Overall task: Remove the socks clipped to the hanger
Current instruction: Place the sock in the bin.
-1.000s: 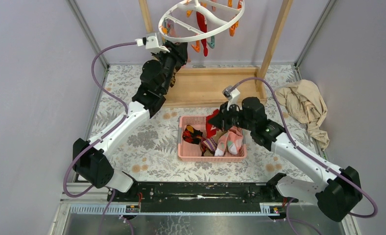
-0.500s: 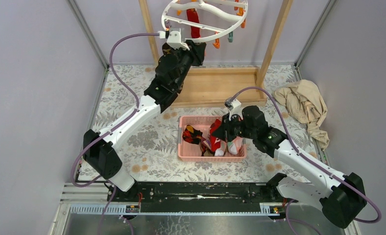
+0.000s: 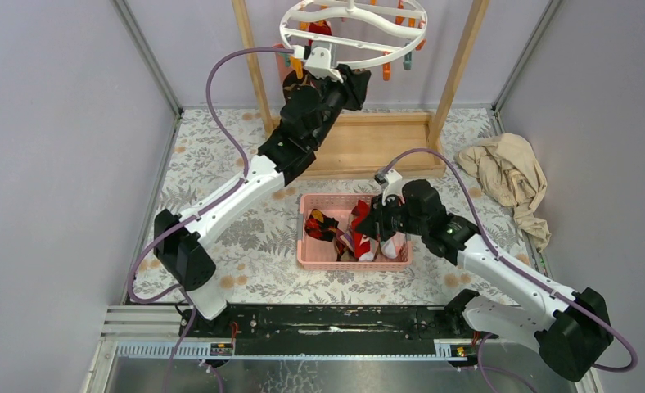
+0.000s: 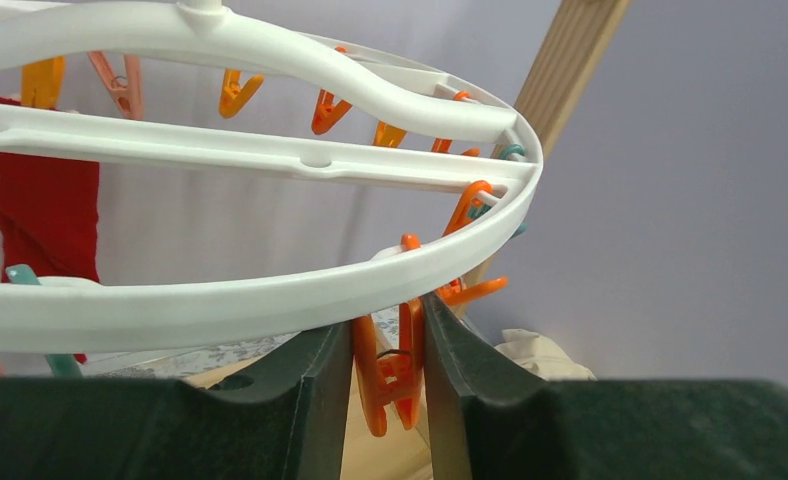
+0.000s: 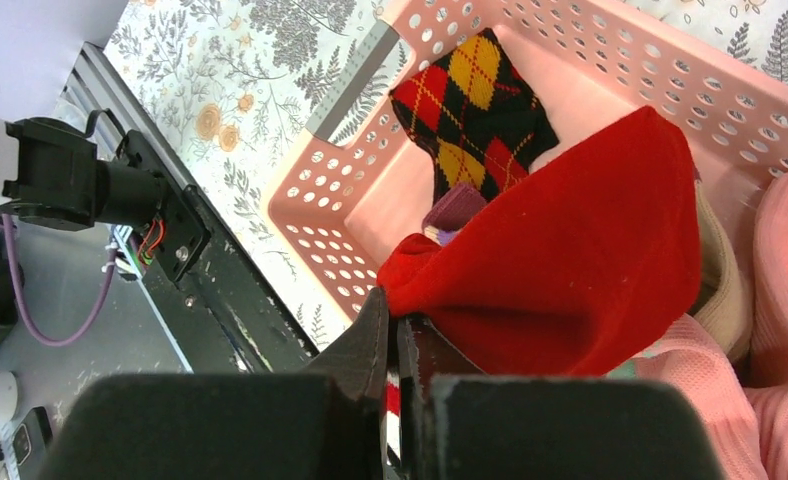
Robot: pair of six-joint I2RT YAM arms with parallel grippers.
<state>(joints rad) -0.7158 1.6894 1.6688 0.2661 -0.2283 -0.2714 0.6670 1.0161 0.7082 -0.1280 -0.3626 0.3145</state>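
Observation:
The white round hanger (image 3: 288,33) hangs from the wooden frame, its ring (image 4: 220,300) crossing the left wrist view. A red sock (image 4: 40,210) is clipped at its far side (image 3: 319,29). My left gripper (image 3: 358,80) reaches up under the ring's near edge and is part open around a dangling orange clip (image 4: 392,375). No sock hangs from that clip. My right gripper (image 3: 368,226) is low over the pink basket (image 3: 307,258) and is shut (image 5: 395,305) on the edge of another red sock (image 5: 570,250), which drapes into the basket.
Inside the basket (image 5: 310,190) lie an argyle sock (image 5: 470,110) and pink socks (image 5: 780,260). A crumpled beige cloth (image 3: 507,176) sits at the right. The wooden frame's posts (image 3: 458,61) and base board (image 3: 360,143) stand behind the basket.
My left arm has swung right along the hanger ring. My right gripper has come down and back with the red sock into the basket.

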